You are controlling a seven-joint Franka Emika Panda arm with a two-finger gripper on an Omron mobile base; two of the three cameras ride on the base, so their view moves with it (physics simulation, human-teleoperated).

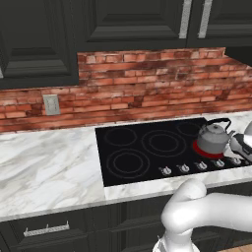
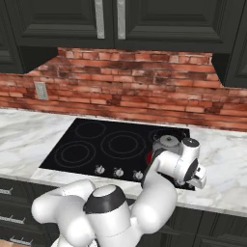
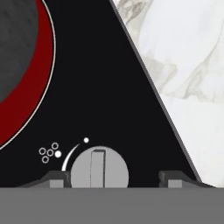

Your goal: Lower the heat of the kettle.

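Note:
The grey kettle [image 1: 214,135] with its black arched handle stands on the glowing red burner [image 1: 206,150] at the cooktop's right front. From the right base camera the kettle [image 2: 169,142] sits just behind my white hand [image 2: 192,170]. In the hand view the kettle [image 3: 13,43] is a grey mass at top left inside the red ring [image 3: 37,83]. My gripper [image 3: 116,179] is open over a silver stove knob [image 3: 99,168]. The left fingertip [image 3: 57,179] lies close to the knob's edge and the right fingertip [image 3: 175,179] stands well clear of it.
A row of several silver knobs [image 1: 183,168] runs along the black cooktop's [image 1: 133,147] front edge. White marble counter [image 3: 188,65] borders the cooktop on the right. A brick backsplash [image 1: 147,83] and dark cabinets [image 2: 144,24] rise behind.

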